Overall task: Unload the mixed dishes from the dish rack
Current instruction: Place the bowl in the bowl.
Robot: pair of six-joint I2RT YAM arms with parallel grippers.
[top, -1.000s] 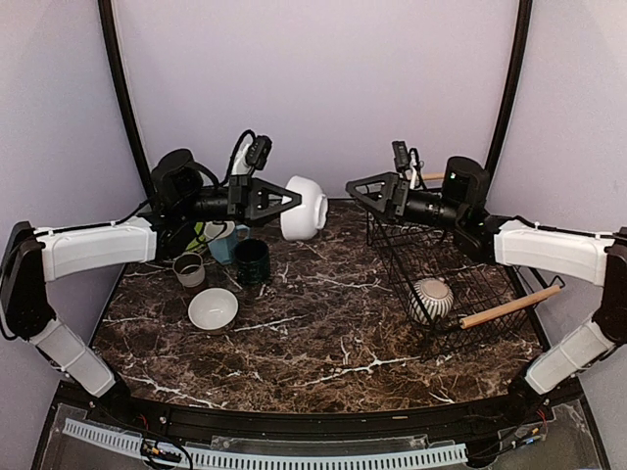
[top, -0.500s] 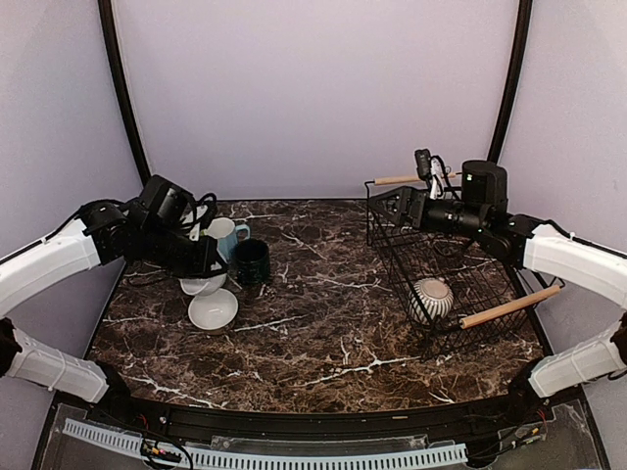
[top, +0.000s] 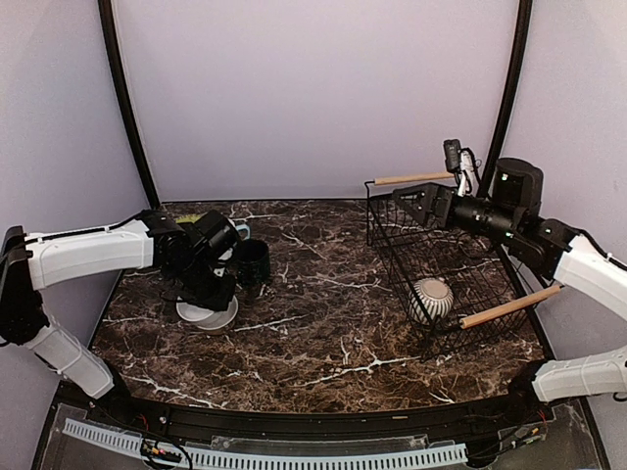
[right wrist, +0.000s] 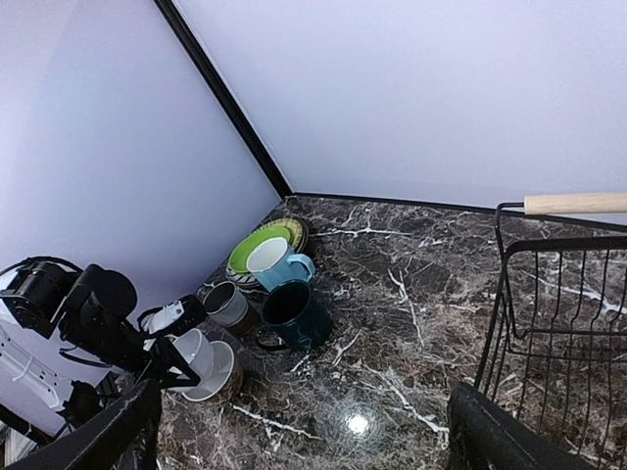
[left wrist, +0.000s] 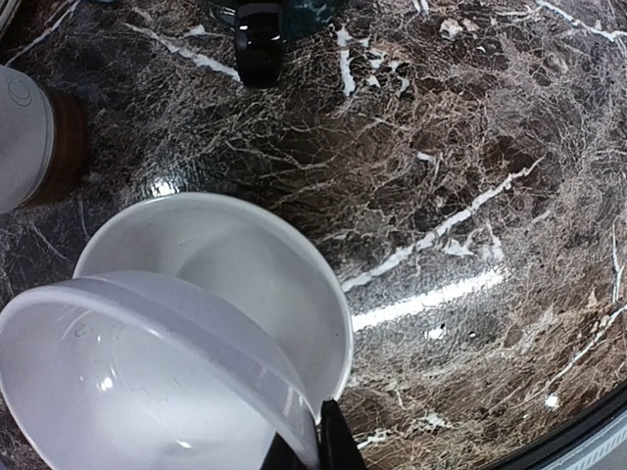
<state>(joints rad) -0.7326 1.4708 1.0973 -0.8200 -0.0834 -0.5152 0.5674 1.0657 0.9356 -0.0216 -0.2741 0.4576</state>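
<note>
My left gripper (top: 217, 284) is shut on the rim of a white bowl (left wrist: 127, 392), which hangs tilted just over a second white bowl (left wrist: 235, 264) resting on the marble at the left. A dark green mug (top: 253, 259), a light blue mug (right wrist: 269, 259), a small grey cup (right wrist: 227, 304) and a lime-green plate (right wrist: 245, 253) stand behind them. The black wire dish rack (top: 392, 245) sits on the right, and a striped grey bowl (top: 431, 299) lies inside it. My right gripper (top: 404, 199) hangs open and empty above the rack's far left corner.
The rack has two wooden rod handles, one at its far end (top: 411, 179) and one at its near right (top: 509, 306). Dark marble table (top: 323, 323) stretches between the dishes and the rack. Purple walls close in the back and sides.
My left arm has swung down and left, carrying the white bowl from mid-air to just over the other white bowl. My right arm has drawn back to the right, still open.
</note>
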